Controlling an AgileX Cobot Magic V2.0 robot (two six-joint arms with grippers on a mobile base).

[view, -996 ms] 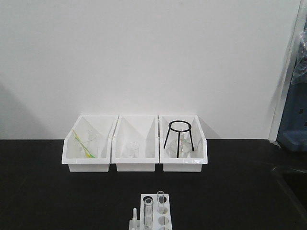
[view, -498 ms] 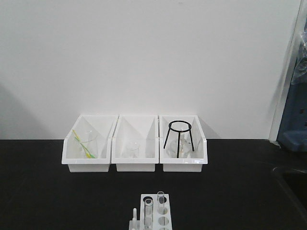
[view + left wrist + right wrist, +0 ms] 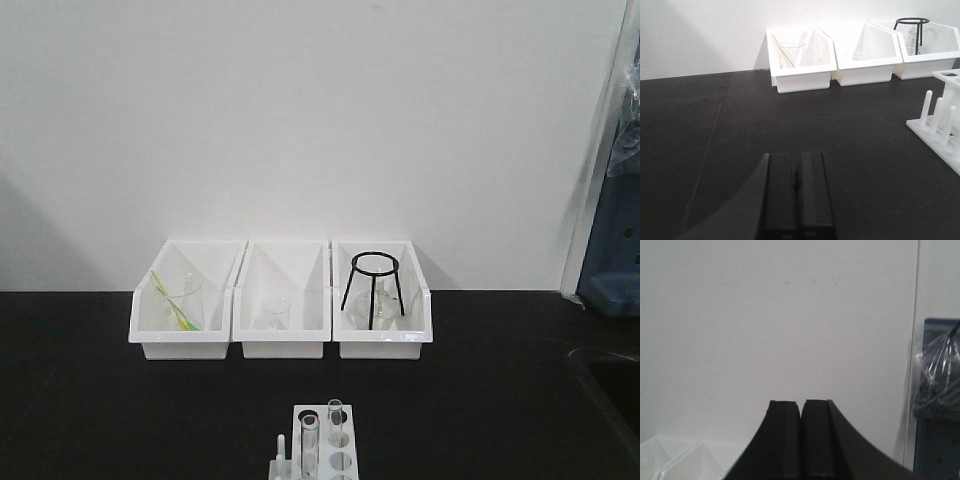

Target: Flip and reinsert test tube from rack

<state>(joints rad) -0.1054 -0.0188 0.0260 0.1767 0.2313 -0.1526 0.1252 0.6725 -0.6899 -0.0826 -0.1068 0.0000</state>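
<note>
Well to the left of the rack [image 3: 946,131], the left gripper [image 3: 796,161] hung low over the black counter [image 3: 100,400], its two dark fingers pressed together with nothing between them. The rack itself stood at the near edge of the counter, small and white, with short upright pegs [image 3: 281,446] along its left side and round holes in its top plate. Two clear test tubes stood upright in it: the nearer test tube [image 3: 309,440] in a hole at the left of the plate, and the farther test tube [image 3: 335,418] just behind it and to its right.

Beyond the rack, against the white wall, three white bins sat side by side. The left bin [image 3: 185,349] held a glass beaker [image 3: 185,293] with a yellow-green rod [image 3: 172,306] leaning in it. The middle bin [image 3: 280,349], straight behind the rack, held a smaller glass vessel [image 3: 275,313]. The right bin [image 3: 385,349] held a black tripod stand [image 3: 375,287] over some clear glassware.

The right gripper [image 3: 801,407] was lifted well above the rack and faced the wall, its fingers likewise closed on nothing. Far right of the rack stood a blue unit [image 3: 610,250].
</note>
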